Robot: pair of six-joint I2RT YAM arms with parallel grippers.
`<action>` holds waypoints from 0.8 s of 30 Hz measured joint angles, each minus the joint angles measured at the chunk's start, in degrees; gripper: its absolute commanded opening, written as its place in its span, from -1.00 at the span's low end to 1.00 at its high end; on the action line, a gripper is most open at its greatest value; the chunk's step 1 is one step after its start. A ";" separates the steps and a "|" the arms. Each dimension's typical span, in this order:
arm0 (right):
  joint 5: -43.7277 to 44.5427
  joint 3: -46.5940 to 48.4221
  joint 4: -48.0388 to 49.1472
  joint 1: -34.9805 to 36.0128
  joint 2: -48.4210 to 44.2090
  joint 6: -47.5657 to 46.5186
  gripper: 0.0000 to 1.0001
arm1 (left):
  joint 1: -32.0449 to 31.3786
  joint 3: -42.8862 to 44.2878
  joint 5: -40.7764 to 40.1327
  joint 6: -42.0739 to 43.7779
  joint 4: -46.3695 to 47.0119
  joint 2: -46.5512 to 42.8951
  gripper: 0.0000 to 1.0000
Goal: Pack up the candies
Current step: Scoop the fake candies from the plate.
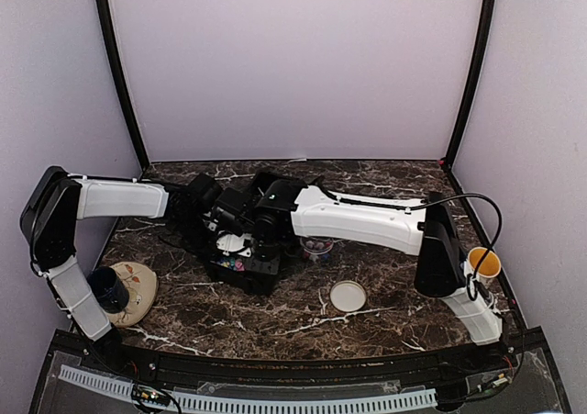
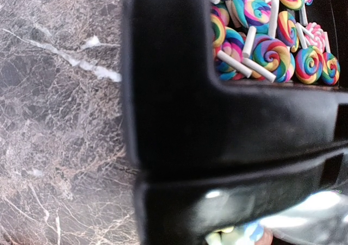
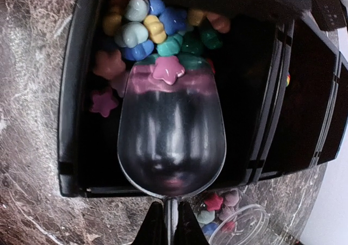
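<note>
Right gripper point(image 3: 165, 227) clenched on scoop point(image 3: 171, 142) handle, scoop bowl over tray point(image 3: 70, 93), pink star point(image 3: 167, 69) at its 12 o'clock lip, candies point(image 3: 142, 30) heaped beyond, cup point(image 3: 247, 223) at 5 o'clock, left gripper point(image 1: 207, 214) grip cannot be told.

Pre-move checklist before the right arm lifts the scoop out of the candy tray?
1. Scoop gripped by right end effector: ok, handle clamped.
2. Scoop load: not ok, only one pink star candy at the lip.
3. Clear jar open beside tray: ok, a few candies inside.
4. Lid out of the way: ok, flat on the table.
5. Left end effector state: cannot tell.
</note>
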 measured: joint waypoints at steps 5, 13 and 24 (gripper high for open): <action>-4.92 -4.48 7.96 -0.55 -0.70 -0.02 -1.00 | 0.02 -0.07 0.42 0.07 0.17 0.00 -1.00; -11.54 -19.50 25.51 -3.74 -5.60 4.72 -1.00 | 0.57 -0.66 0.90 0.13 1.38 -0.02 -1.00; -16.44 -43.34 51.67 -6.05 -14.23 12.15 -1.00 | 1.46 -0.66 2.58 -0.55 2.84 -0.11 -1.00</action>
